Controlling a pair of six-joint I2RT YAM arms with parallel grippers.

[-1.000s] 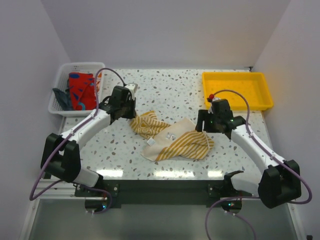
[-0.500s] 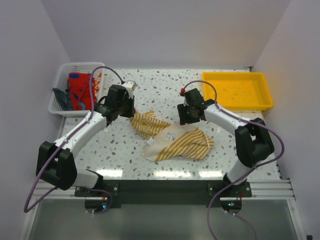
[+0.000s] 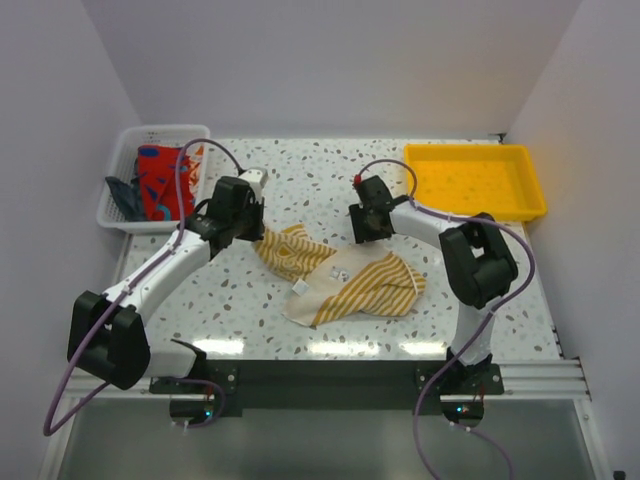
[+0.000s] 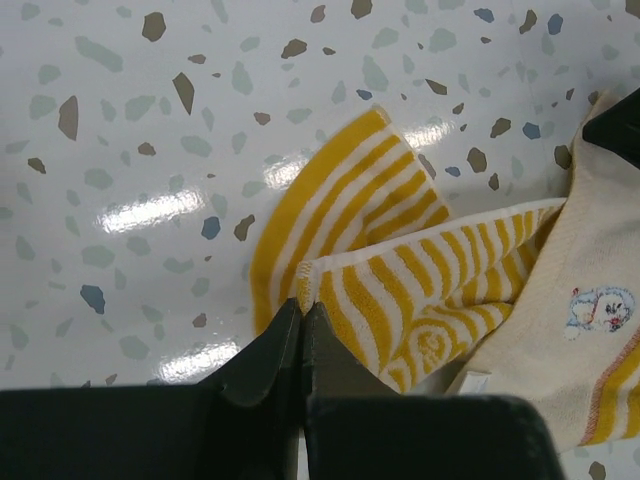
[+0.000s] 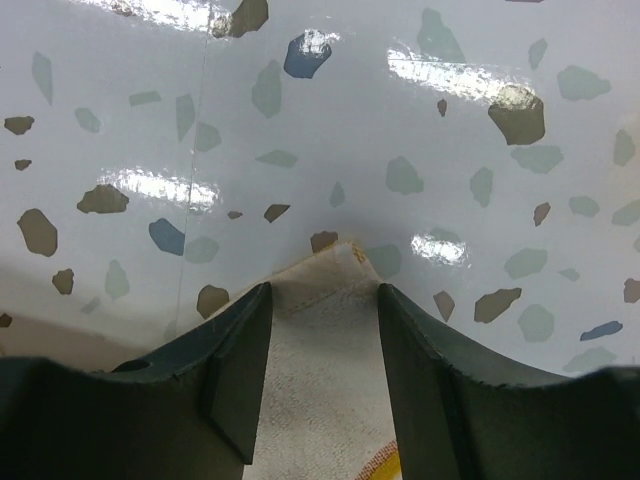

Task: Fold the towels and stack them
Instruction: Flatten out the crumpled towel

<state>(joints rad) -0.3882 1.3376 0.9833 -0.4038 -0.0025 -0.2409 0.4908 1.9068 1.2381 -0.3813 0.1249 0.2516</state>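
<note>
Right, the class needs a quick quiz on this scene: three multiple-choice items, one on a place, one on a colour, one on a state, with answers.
1. Where does the yellow tray sit on the table?
A) far right corner
B) far left corner
C) near edge, between the arms

2. What colour are the stripes on the striped towel?
A) blue
B) green
C) yellow

3. How is the right claw?
A) shut on the tray
B) open above a towel corner
C) shut on the basket

Answers:
1 A, the top view shows it at the far right.
2 C, yellow and white bands show in the left wrist view.
3 B, its own camera shows it open with the corner in the gap.
</note>
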